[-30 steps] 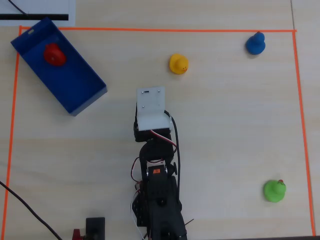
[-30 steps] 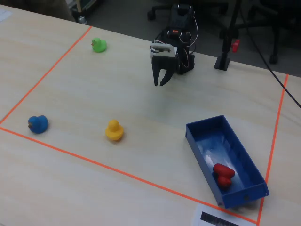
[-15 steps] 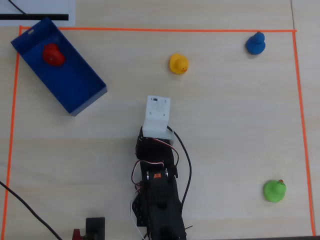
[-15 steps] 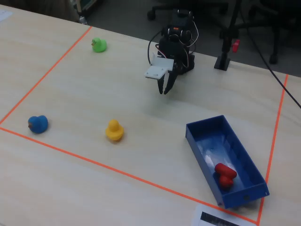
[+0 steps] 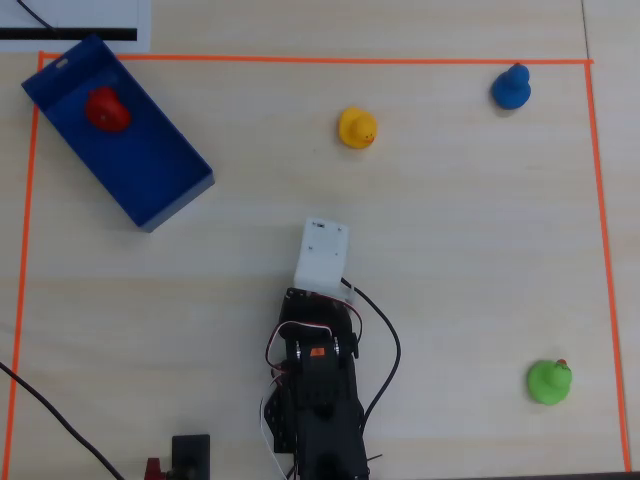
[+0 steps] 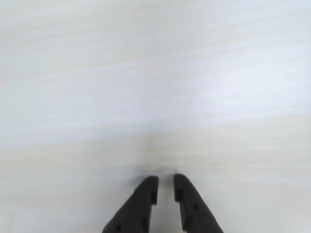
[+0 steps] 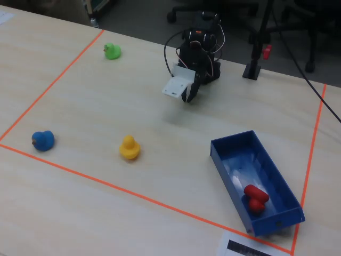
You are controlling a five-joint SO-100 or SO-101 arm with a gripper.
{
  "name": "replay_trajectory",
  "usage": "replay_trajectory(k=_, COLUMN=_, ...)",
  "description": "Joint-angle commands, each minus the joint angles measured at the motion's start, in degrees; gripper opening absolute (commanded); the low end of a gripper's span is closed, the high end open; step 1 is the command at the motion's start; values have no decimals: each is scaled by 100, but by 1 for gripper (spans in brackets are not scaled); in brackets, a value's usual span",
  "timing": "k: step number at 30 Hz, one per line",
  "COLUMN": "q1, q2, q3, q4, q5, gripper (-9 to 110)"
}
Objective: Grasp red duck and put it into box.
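Observation:
The red duck (image 5: pixel 105 108) lies inside the blue box (image 5: pixel 150 160) at the far left of the overhead view, near the box's far end. In the fixed view the red duck (image 7: pixel 256 197) lies on its side in the near end of the box (image 7: pixel 234 160). My gripper (image 6: pixel 165 182) hangs just above bare table near the arm's base, far from the box. Its jaws stand almost together with a narrow gap and hold nothing. It also shows in the fixed view (image 7: pixel 189 98). In the overhead view the white wrist housing (image 5: pixel 322 255) hides it.
A yellow duck (image 5: pixel 357 128), a blue duck (image 5: pixel 511 87) and a green duck (image 5: pixel 549 382) stand on the table inside an orange tape border (image 5: pixel 300 60). A small black stand (image 7: pixel 253 66) sits beside the arm's base.

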Motion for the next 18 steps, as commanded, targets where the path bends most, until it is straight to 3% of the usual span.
replay_trajectory(k=1, q1=149, q2=-44, q3=-44, q4=141, q5=62, gripper=7)
replay_trajectory(k=18, q1=176, q2=-44, q3=-44, q4=141, q5=18, gripper=7)
